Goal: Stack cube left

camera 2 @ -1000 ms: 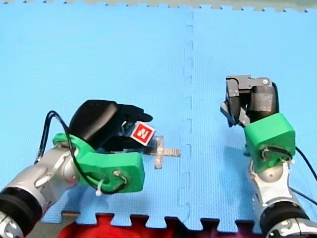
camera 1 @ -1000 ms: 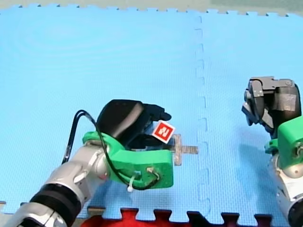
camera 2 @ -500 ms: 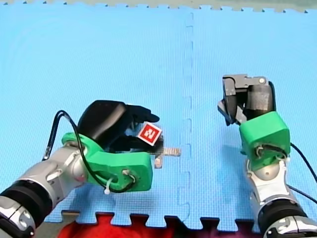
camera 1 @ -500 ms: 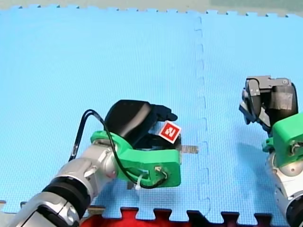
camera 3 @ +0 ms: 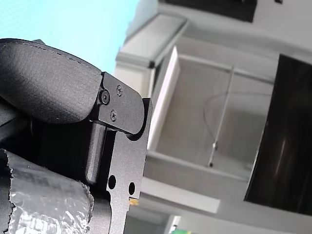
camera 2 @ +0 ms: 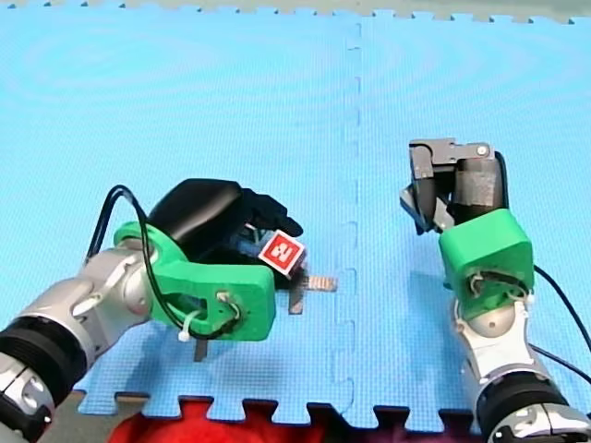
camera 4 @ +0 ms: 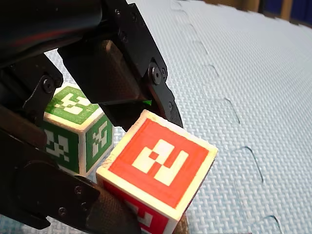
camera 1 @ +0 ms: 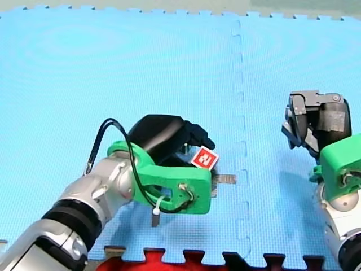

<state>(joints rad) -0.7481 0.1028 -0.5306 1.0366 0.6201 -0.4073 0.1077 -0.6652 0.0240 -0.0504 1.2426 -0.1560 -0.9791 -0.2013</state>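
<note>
Left robot hand [camera 1: 164,138] has slid right over the mat [camera 1: 113,68], fingers pinching the tilted red cube [camera 1: 204,158]. The green cube [camera 4: 73,126] sits just beside red, deeper toward the palm, so I'd guess red goes over it. Right robot hand [camera 1: 313,121] is well apart, holding nothing.

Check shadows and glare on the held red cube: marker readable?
Head views: left hand grips the red white-marked cube, marker glare-free; soft shadows under both hands, right hand at the right of the blue foam mat. Second wrist view: black fingers shade the green white-marked cube behind it.
</note>
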